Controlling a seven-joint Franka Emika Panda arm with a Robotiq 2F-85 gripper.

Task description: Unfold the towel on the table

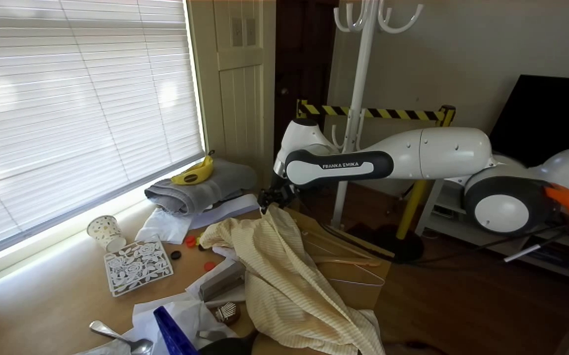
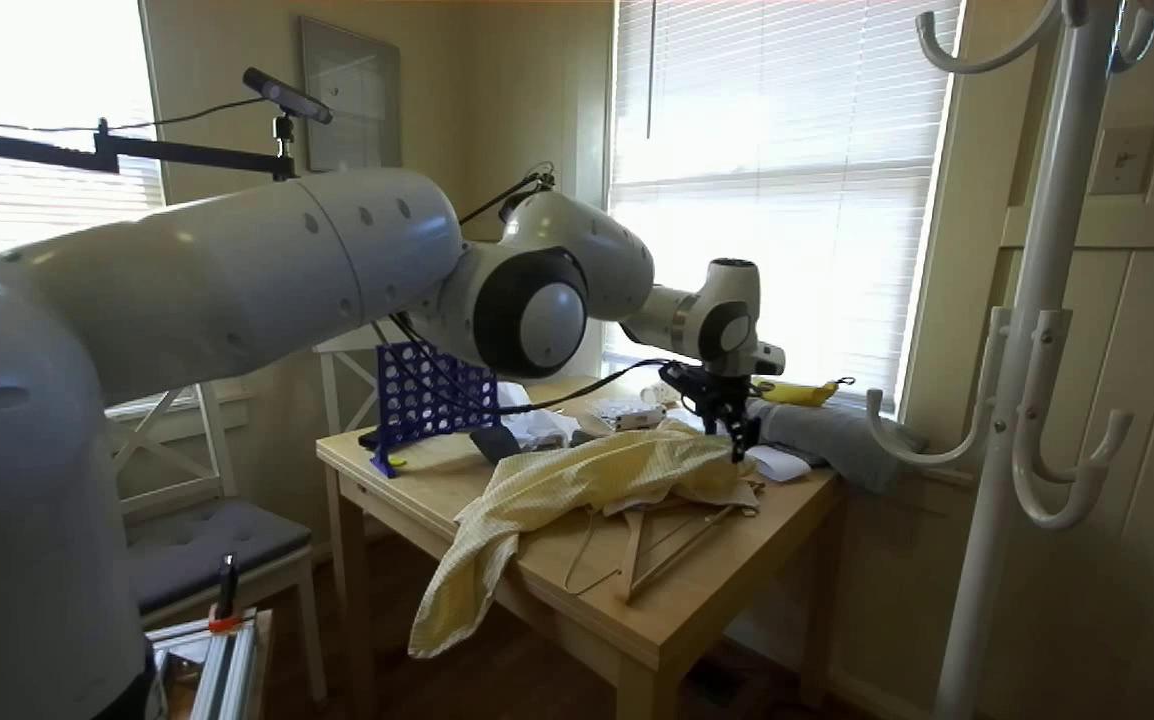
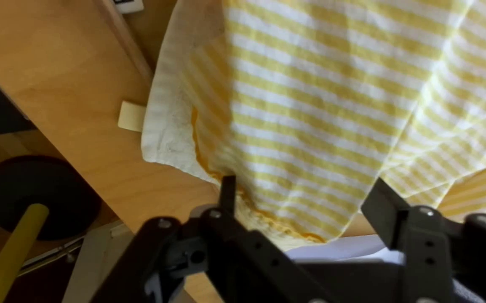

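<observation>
The gripper point(image 3: 304, 195) is holding its jaws apart, w/ the towel point(image 3: 310, 126) end showing b/w them. Long-ways, it's running away from them & drooping off the table point(image 2: 687, 588).

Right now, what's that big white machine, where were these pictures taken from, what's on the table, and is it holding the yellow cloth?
That's a robot arm. Its gripper works like a hand with two fingers. Two pictures come from cameras outside the robot; the close-up comes from its wrist. On the table is a striped towel, partly hanging over the edge. A cup, a spoon and a wooden hanger are there too. Nothing seems held: in the wrist picture the fingers are apart, with towel showing between them.
</observation>
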